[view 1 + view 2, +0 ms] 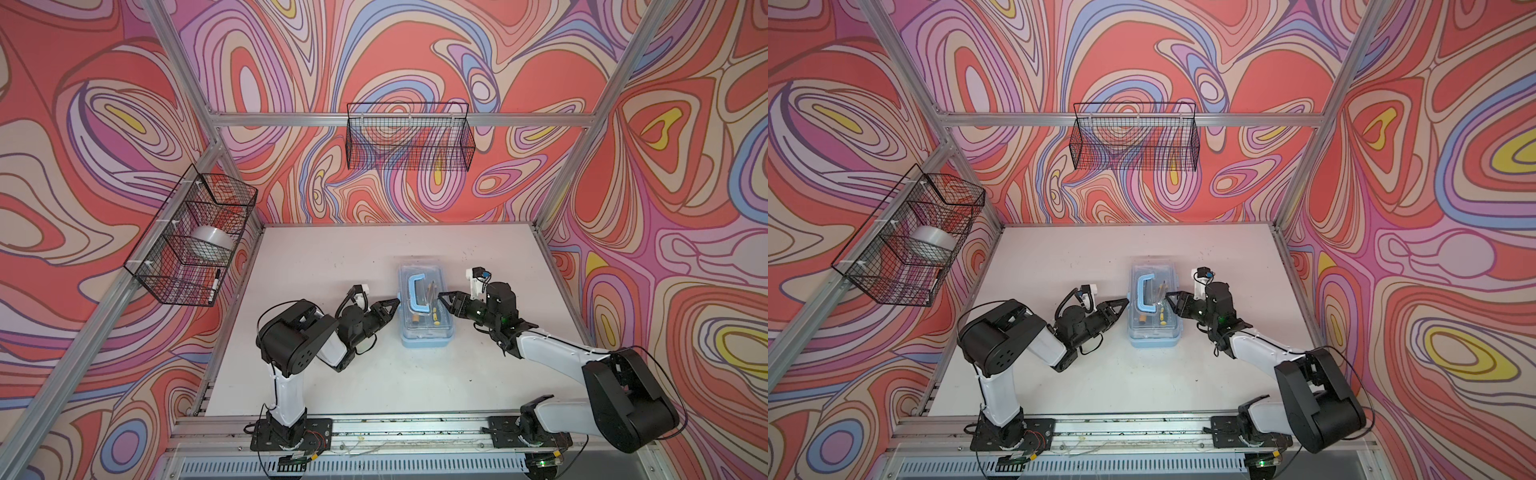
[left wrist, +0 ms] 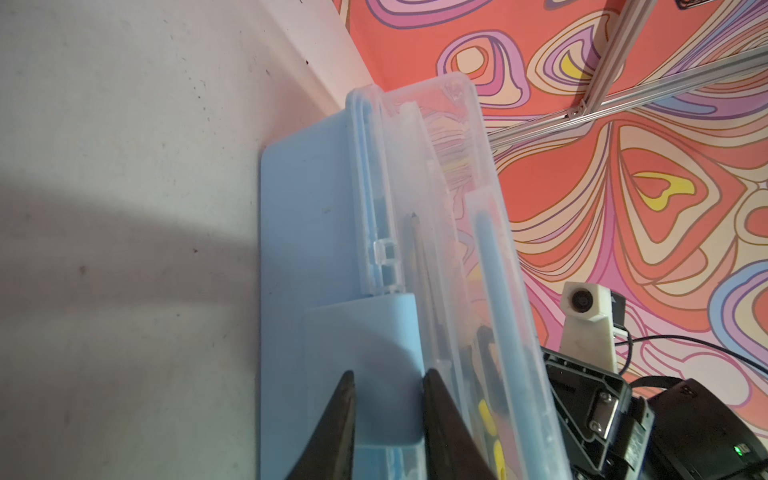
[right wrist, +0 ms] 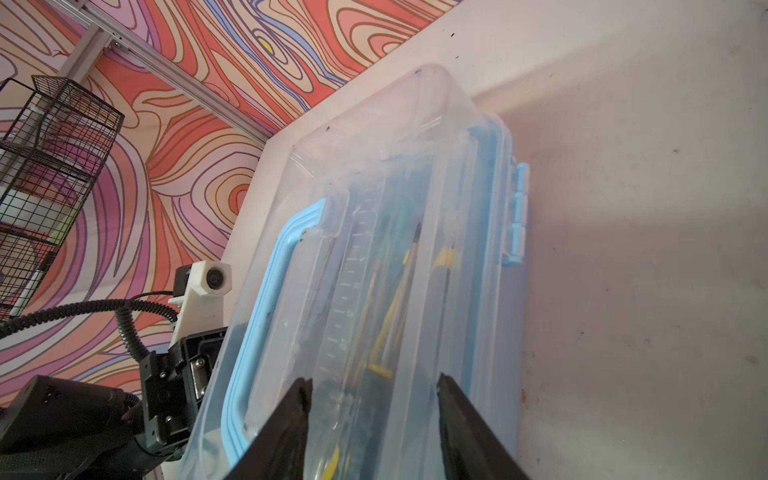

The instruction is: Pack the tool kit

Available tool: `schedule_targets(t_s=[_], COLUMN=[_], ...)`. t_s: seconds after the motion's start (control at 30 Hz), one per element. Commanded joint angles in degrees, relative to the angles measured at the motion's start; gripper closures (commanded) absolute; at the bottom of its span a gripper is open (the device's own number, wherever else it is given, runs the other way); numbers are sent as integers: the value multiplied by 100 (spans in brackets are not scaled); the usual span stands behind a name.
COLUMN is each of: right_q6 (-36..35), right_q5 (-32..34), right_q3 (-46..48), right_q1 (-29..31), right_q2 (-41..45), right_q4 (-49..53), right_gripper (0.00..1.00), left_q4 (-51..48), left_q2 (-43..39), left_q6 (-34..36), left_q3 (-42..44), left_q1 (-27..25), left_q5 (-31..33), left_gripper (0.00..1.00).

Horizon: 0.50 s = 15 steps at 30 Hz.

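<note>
The tool kit (image 1: 426,328) (image 1: 1154,332) lies in the middle of the white table, a light-blue box with its clear lid down and a blue handle (image 1: 411,295) on top. Screwdrivers and other tools show through the lid (image 3: 395,166). My left gripper (image 1: 397,300) (image 1: 1125,300) is at the box's left side. In the left wrist view its jaws (image 2: 388,374) stand a little apart in front of a blue latch flap (image 2: 374,332). My right gripper (image 1: 440,296) (image 1: 1168,296) hovers at the lid's right edge, open (image 3: 372,380), holding nothing.
A black wire basket (image 1: 409,137) hangs on the back wall. Another basket (image 1: 166,266) on the left wall holds a tape roll (image 1: 210,239) and a marker (image 1: 216,284). Aluminium frame posts stand at the table's corners.
</note>
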<state>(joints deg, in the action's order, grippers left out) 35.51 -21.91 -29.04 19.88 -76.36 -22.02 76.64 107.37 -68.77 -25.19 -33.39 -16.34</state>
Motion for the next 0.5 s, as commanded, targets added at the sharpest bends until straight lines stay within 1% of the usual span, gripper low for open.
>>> schedule_targets(t_s=[0.0,0.07,0.17,0.2,0.23,0.3,0.33,0.4,0.47], right_q6=[-79,-135,-196,-255,-294,-385,-413,-478,-574], right_q5=[-436,-287,-64,23,126,307,365,519,588], right_q3=[-78,-132,-236,-291,-348,-469,-504,-589,-705], right_q1=[240,205,55,18,-28,-133,-192,-333,-435], right_q2=[53,156,380,455,530,668,731,883,961], right_q4=[829,1004,1289,1427,1552,1814,1905,2117,2288], right_gripper=[49,49,48,47,46,44,42,39,31], left_q4=[-1508,-1955,-3052,-3466,-3894,-4666,-5009,-5733,-6265], left_q2=[-238,-511,-1081,-1322,-1538,-1915,-2074,-2402,-2658], left_q6=[370,538,937,1122,1296,1623,1769,2110,2351], left_q3=[44,-39,-289,-374,-612,-847,-954,-1194,-1376], left_q1=[78,184,307,340,367,419,444,487,509], left_q5=[-620,-614,-477,-395,-277,0,140,477,788], left_gripper=[65,61,52,48,41,34,30,26,23])
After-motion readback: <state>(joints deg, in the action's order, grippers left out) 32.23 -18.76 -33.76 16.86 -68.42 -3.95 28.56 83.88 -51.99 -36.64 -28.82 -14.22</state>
